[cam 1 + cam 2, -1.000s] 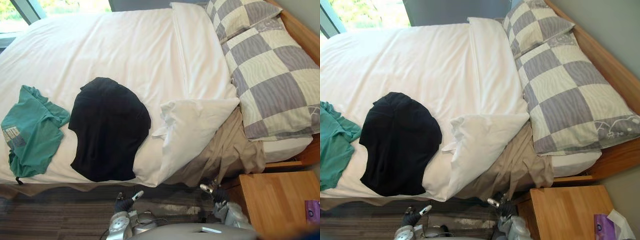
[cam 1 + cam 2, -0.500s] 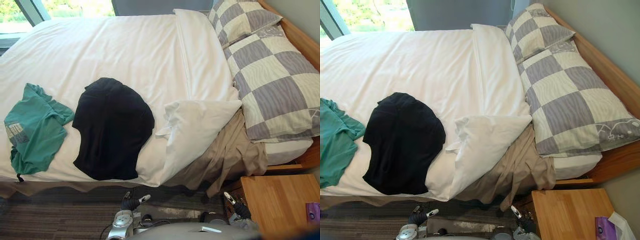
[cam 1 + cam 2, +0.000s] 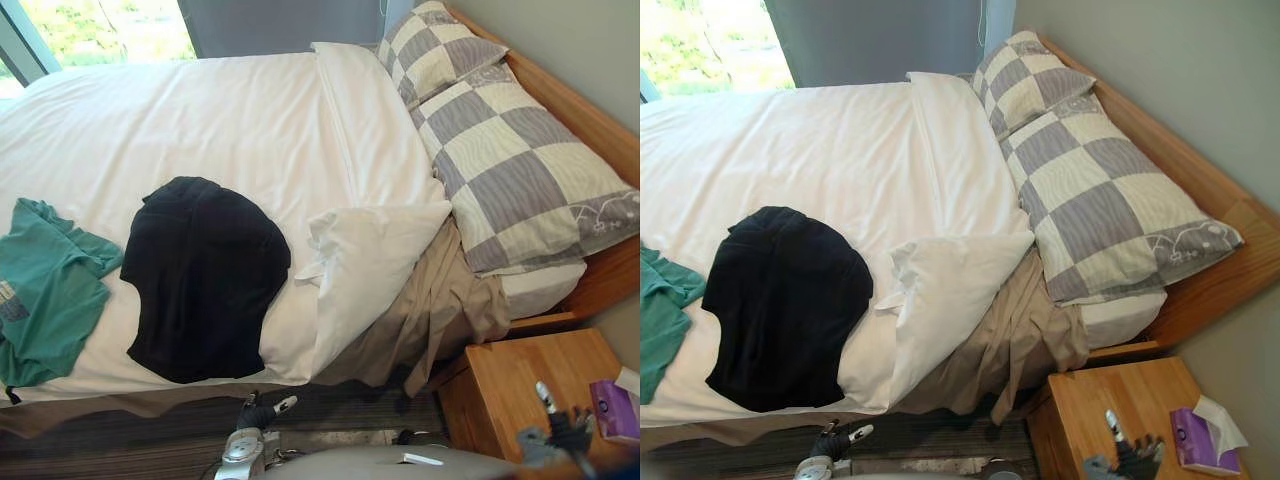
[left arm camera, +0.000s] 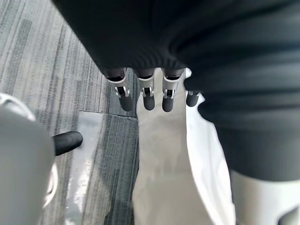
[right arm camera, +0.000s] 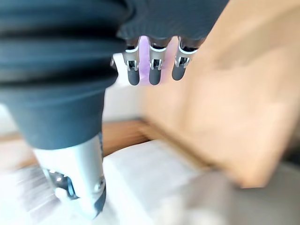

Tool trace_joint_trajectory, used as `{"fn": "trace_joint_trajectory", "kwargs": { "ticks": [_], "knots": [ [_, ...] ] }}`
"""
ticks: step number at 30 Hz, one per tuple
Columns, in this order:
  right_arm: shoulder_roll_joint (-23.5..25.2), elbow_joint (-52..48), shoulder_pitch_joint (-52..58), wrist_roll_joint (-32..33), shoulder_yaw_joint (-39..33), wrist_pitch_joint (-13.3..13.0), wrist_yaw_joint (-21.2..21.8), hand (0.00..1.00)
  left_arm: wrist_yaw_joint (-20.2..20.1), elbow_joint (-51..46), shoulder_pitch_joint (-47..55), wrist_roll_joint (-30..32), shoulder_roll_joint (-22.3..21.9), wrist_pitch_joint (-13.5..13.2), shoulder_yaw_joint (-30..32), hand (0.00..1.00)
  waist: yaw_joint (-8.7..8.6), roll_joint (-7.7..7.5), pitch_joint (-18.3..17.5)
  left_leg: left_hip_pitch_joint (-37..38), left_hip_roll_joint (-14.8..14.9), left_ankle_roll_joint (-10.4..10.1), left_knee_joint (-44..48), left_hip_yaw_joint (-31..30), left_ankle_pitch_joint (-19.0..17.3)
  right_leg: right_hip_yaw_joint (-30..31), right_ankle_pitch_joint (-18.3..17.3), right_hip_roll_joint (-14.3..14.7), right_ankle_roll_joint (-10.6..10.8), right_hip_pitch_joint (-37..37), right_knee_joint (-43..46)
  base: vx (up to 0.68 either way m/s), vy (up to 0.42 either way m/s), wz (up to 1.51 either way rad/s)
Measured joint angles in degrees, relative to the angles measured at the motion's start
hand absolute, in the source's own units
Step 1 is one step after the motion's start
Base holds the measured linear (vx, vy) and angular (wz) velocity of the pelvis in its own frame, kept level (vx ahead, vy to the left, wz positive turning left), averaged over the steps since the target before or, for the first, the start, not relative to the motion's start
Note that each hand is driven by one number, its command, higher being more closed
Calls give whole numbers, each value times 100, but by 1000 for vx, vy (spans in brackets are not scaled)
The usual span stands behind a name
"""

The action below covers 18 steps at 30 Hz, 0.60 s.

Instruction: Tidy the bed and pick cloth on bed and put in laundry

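Observation:
A black cloth (image 3: 205,280) lies spread on the white duvet (image 3: 200,120) near the bed's front edge. A green shirt (image 3: 45,295) lies crumpled to its left. The duvet's corner (image 3: 375,255) is folded back, baring a rumpled tan sheet (image 3: 440,315) that hangs over the side. My left hand (image 3: 258,412) hangs low over the carpet in front of the bed, its fingers (image 4: 147,93) straight and holding nothing. My right hand (image 3: 560,432) hovers above the wooden nightstand (image 3: 500,390), its fingers (image 5: 154,70) straight and empty.
Two grey-and-cream checked pillows (image 3: 520,180) lie against the wooden headboard (image 3: 560,95). A purple tissue box (image 3: 1200,440) sits on the nightstand's far corner. Grey striped carpet (image 3: 120,440) runs along the bed's front. A window (image 3: 90,25) is beyond the bed.
The camera has turned towards the headboard. My right hand has swung from the bed's edge out to the right, over the nightstand. The left hand stays low by the floor.

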Motion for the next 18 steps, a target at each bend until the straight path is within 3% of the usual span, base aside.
{"fn": "trace_joint_trajectory", "kwargs": {
  "ticks": [3, 8, 11, 18],
  "knots": [
    [-270, -934, -110, -431, -360, 33, -27, 0, -2, -175, 160, 1, 192, -99, -1, 0, -13, -142, 5, -58, -77, 9, 4, -113, -27, -28, 12, -61, -15, -11, 17, 104, 31, 10],
    [-811, -1943, -383, -1332, -424, 363, 54, 0, 0, -144, 619, 21, 499, -162, -95, 0, -63, -240, -20, -79, -93, 14, 38, -213, -28, -12, 25, -79, -34, -16, 63, 98, 12, 10],
    [-1147, -2299, -681, -1849, -200, 631, 161, 0, -2, -137, 911, 69, 488, -158, -170, 0, -70, -276, -6, -42, -69, 15, 39, -379, -27, -24, 39, -74, -55, 86, 112, 42, 7, 28],
    [-1741, -2424, -1683, -2590, 998, 1344, 541, 0, -3, -298, 985, 251, 564, -165, -199, 0, 141, -470, 97, -109, -62, 15, 37, -649, -27, -80, 39, -86, -54, 157, 128, -45, -1, 21]
  ]
}}
